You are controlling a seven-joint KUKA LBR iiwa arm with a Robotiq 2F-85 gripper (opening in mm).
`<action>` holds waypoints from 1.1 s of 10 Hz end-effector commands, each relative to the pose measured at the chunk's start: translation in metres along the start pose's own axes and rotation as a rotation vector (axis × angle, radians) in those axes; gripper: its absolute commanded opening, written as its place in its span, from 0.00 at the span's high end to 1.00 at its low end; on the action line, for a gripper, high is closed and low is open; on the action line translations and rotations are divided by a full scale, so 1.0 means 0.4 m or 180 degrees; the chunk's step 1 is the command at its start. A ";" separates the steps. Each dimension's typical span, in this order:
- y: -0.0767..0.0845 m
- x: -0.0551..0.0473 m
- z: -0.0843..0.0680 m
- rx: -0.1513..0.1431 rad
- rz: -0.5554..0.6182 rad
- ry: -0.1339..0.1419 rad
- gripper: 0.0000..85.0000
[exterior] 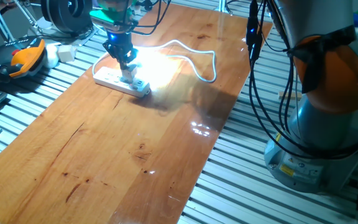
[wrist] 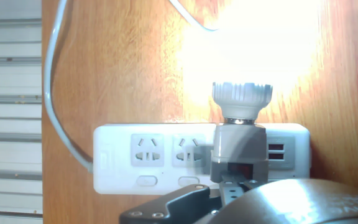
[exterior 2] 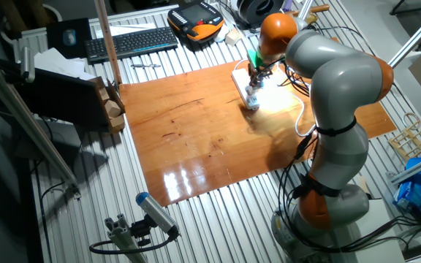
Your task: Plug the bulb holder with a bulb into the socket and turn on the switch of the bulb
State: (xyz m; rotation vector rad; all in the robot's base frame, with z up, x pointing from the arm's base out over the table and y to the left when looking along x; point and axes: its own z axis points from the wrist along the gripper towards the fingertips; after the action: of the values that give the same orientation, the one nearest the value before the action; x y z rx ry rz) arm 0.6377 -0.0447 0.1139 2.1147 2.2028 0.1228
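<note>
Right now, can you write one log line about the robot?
white boxy bulb holder: plugged into long white power strip | stubby white bulb: lit | gripper: at holder

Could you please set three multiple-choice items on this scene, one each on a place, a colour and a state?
1. Where is the bulb holder?
A. lying loose on the wood
B. plugged into the power strip
C. on the metal slats beside the board

2. What colour is the power strip's cable?
A. white
B. black
C. orange

3. What state is the bulb in?
A. dark
B. lit
C. broken in pieces

Answers:
1 B, the hand view shows the holder seated on the strip, next to two free outlets.
2 A, a white loop runs from the strip across the wooden board.
3 B, a bright glare spreads over the wood around the bulb in all three views.

The tool hangs right over the holder; it is shut.
</note>
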 end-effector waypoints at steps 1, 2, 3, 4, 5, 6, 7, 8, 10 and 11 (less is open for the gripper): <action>-0.003 0.001 -0.002 0.0016 -0.0015 -0.0009 1.00; -0.002 0.002 -0.016 0.0046 -0.0017 -0.0032 1.00; -0.001 0.005 -0.034 0.0081 -0.0019 -0.0045 1.00; -0.001 0.007 -0.050 0.0106 -0.0033 -0.0044 1.00; -0.002 0.010 -0.059 0.0115 -0.0066 -0.0033 1.00; -0.003 0.017 -0.067 0.0127 -0.0135 0.0018 1.00; -0.005 0.032 -0.078 0.0148 -0.0278 0.0061 1.00; -0.010 0.051 -0.087 0.0175 -0.0469 0.0113 1.00; -0.022 0.092 -0.092 0.0236 -0.0933 0.0154 1.00; -0.027 0.115 -0.097 0.0275 -0.1221 0.0100 1.00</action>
State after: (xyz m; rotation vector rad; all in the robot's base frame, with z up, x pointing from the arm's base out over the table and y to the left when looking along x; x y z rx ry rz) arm 0.6199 0.0030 0.1521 1.9091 2.4714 0.0177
